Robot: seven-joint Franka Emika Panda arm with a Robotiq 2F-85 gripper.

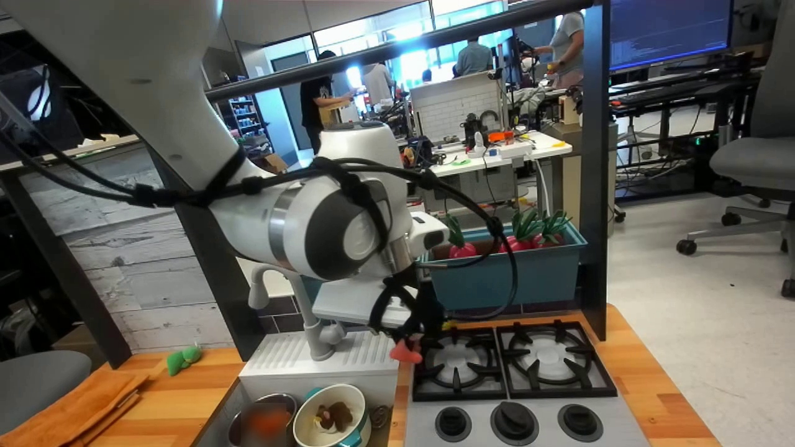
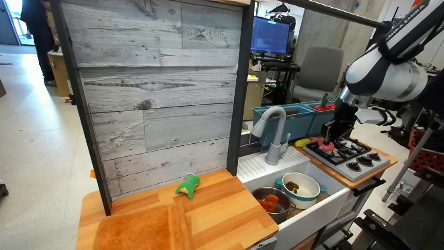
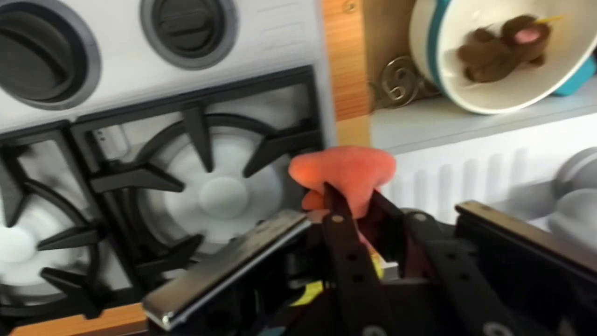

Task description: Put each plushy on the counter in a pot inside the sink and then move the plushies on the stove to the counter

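Note:
My gripper (image 3: 352, 196) is shut on a coral-pink plushy (image 3: 350, 163), whose body bulges out past the fingertips. In both exterior views this plushy (image 2: 326, 146) is at the back left of the stove (image 1: 428, 428); whether it touches the grate I cannot tell. A yellow plushy (image 2: 302, 142) lies behind it, beside the stove. On the counter (image 2: 222, 215) sits a green plushy (image 2: 189, 186). Inside the sink (image 2: 312, 217), the dark grey pot (image 2: 282, 216) contains an orange plushy (image 2: 269, 203). A brown plushy (image 3: 506, 49) lies in the cream-white pot (image 2: 301, 204).
The grey tap (image 2: 277, 135) rises behind the sink, to one side of the arm. Teal planters (image 1: 506, 279) stand behind the stove. An orange cloth (image 2: 138, 229) covers the counter's front part. Dark posts (image 1: 596, 186) and a top rail (image 1: 397, 49) frame the set.

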